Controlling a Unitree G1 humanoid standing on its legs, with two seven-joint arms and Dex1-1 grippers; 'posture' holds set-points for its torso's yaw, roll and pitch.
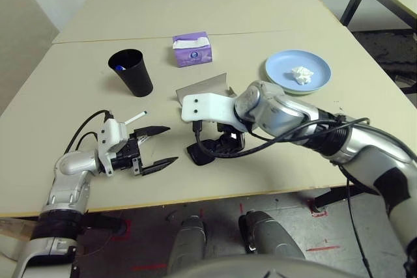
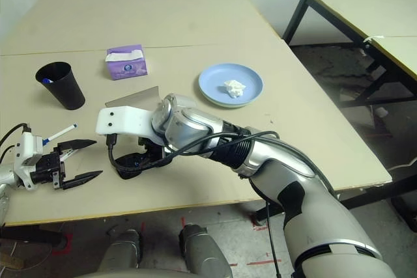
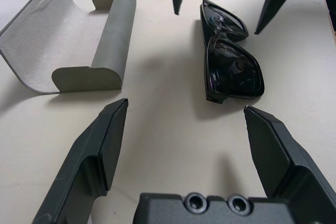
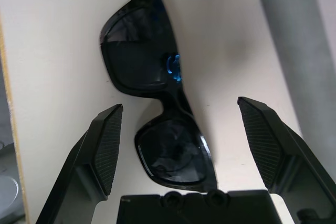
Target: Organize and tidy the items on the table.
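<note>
While the right gripper (image 4: 176, 145) hangs wide open astride the sunglasses (image 4: 157, 93) near the tabletop's (image 1: 195, 11) front edge, empty, closing comes next; left gripper (image 1: 159, 145) gapes empty.

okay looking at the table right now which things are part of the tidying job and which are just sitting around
Part of the job:
- black sunglasses, between the open right gripper's fingers
- grey glasses case, lying open
- white marker pen
- crumpled tissue on the blue plate

Just lying about:
- purple tissue box
- black cup
- side table
</note>
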